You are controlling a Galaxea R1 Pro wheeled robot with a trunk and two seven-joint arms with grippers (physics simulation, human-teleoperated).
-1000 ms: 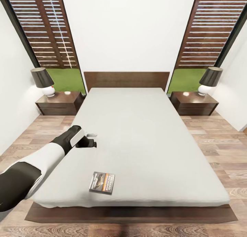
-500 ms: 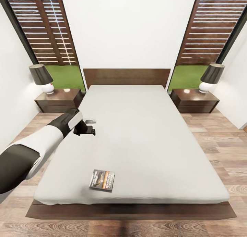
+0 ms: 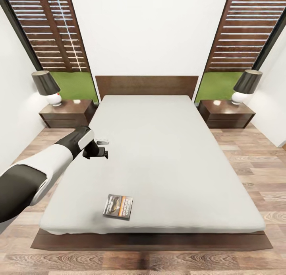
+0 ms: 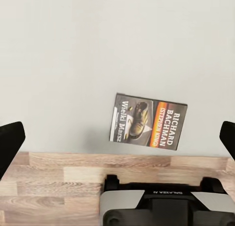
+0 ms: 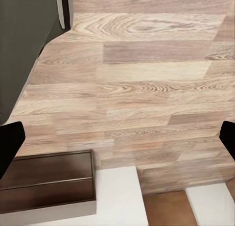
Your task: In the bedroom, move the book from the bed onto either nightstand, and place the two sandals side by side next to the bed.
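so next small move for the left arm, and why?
Probably bring the left claw back toward the foot of the bed and lower it over the book. The book lies flat near the mattress's foot edge, untouched, and the claw hangs open above it, well short of contact.

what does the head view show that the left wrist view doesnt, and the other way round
Head view alone: the headboard, two nightstands, each with a lamp, the windows, and the left arm reaching over the mattress with its gripper beyond the book.

Left wrist view alone: the book's cover lettering, readable as Richard Bachman, and the dark tips of the left fingers spread wide at both edges.

Both: the book lying flat near the foot edge of the grey bed, plus wood floor.
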